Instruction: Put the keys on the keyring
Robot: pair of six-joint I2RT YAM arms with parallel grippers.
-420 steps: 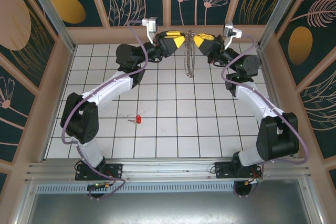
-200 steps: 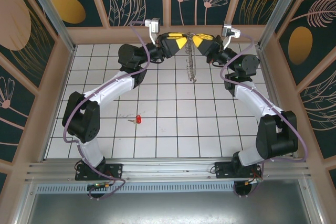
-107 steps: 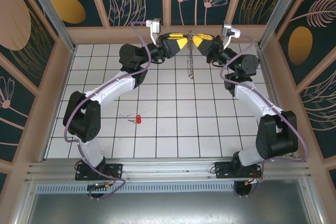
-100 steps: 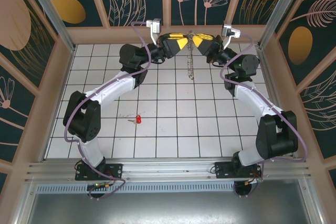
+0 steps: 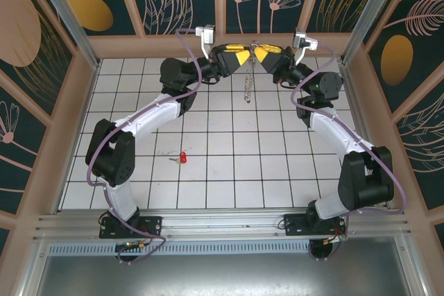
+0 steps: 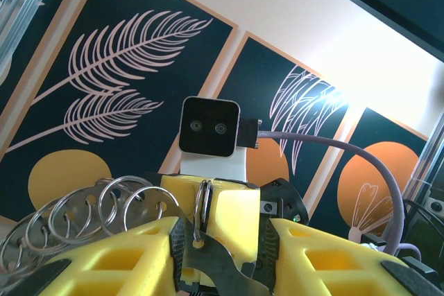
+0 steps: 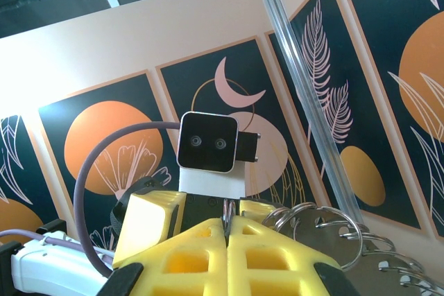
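While L claw (image 5: 234, 54) and R claw (image 5: 261, 52) meet high over the counter's (image 5: 277, 171) far edge, keyring (image 5: 247, 81) dangles betw. them. R claw pressed tight on one loop. L claw half-spread, loops draped over it; can't tell if it grips. Red key (image 5: 183, 157) lies flat left of centre, well apart. Risks: thin pinch slips, floppy hoop swings or drops. No claw free for key, and flat key prob. hard to lift.

Key (image 5: 182, 157) on table (image 5: 277, 171), near-left of keyring (image 5: 247, 82).
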